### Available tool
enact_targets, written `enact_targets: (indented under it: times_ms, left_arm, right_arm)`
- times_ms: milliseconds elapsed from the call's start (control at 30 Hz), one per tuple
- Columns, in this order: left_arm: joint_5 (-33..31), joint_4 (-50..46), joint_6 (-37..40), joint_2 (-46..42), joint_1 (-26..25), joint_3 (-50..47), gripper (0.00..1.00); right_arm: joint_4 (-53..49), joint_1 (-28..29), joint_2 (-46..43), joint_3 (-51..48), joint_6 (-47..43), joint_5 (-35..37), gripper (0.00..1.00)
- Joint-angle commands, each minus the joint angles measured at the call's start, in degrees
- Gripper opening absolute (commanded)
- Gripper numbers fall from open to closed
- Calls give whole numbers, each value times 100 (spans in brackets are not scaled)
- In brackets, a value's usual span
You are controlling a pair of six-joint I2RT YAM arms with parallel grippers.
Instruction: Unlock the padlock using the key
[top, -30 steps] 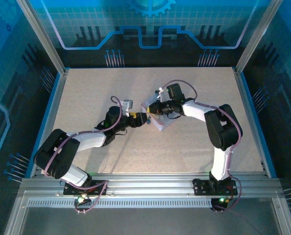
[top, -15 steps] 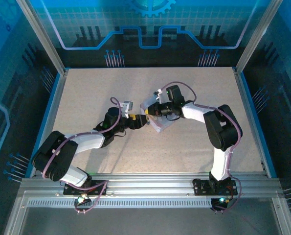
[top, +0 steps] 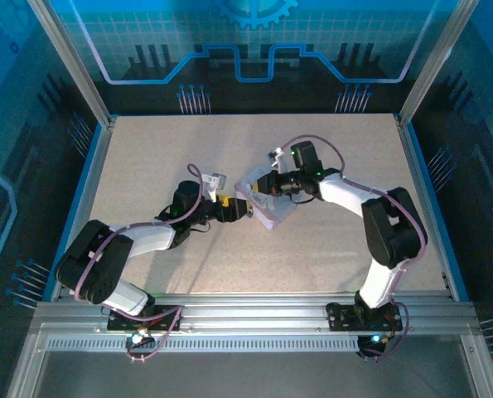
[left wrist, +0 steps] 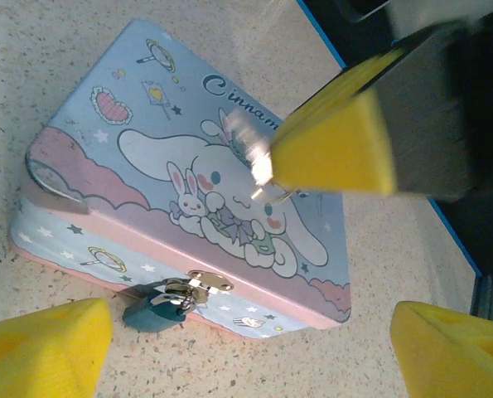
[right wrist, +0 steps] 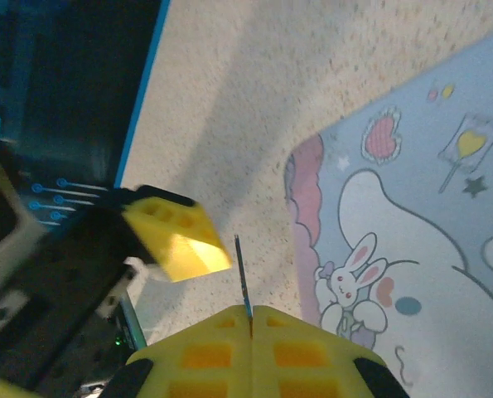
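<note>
At the box [left wrist: 105, 178], one padlock [left wrist: 157, 305], one key [right wrist: 241, 274]

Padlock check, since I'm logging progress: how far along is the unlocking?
Done: the right gripper is shut on the key. In hand: it holds the key by the box, while the open left gripper frames the padlock. Left: the padlock hangs on the hasp, apparently locked; the key is not yet inserted.

Key [right wrist: 242, 275] base hidden between right claw [right wrist: 250, 315] pads.
</note>
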Motion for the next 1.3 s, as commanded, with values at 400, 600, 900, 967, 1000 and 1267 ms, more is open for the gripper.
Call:
enact_targets:
  times_ms: [400, 600, 900, 967, 1000, 1267]
  left_arm:
    - [283, 912, -261, 843, -27, 99, 87]
    - [190, 1071, -278, 1127, -147, 176, 87]
    - [127, 1292, -335, 1498, -274, 325, 87]
    - [108, 1351, -365, 1566, -312, 349, 87]
    - [96, 1363, -369, 1596, -327, 354, 87]
    - [8, 1461, -435, 1748, -452, 386, 86]
  right_arm:
    - [-424, -272, -422, -1015, -220, 434, 1]
    - [-705, -259, -275, -1012, -376, 623, 0]
    - [-696, -251, -240, -1090, -427, 638, 0]
    - [-679, -247, -242, -1082, -423, 616, 0]
    - [-683, -250, -241, -1083, -423, 613, 1]
    - [-644, -250, -249, -1068, -403, 595, 0]
